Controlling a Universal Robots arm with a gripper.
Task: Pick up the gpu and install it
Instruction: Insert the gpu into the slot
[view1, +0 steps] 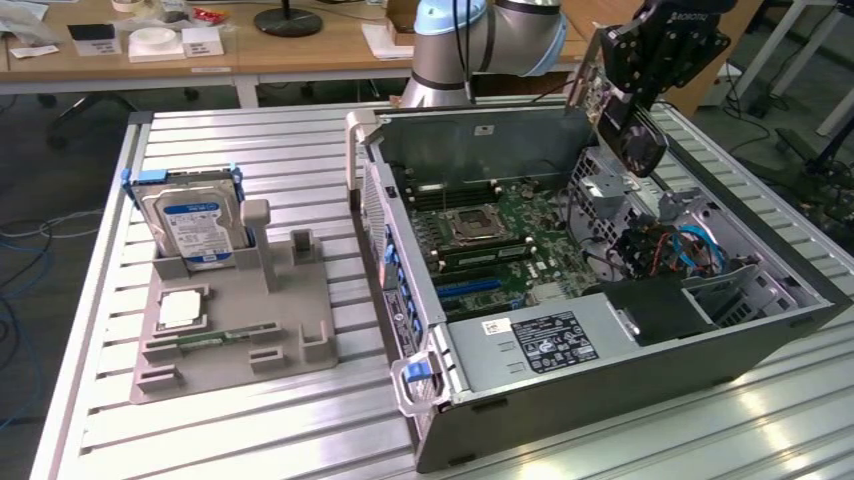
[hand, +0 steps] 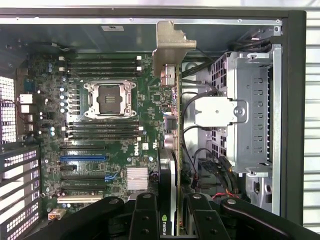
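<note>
While the gripper pinches the gpu edge-on, holding it in the air over the open computer case, we judge the pick-up done; the card is well apart from the grey holder tray, where the hard drive stands. Installing is what remains; we see the card above the motherboard, not yet seated in any expansion slot.

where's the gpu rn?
Exterior view's upper right: the gpu is gripped by the end effector above the open computer case, over the motherboard edge beside the drive cage.
</note>
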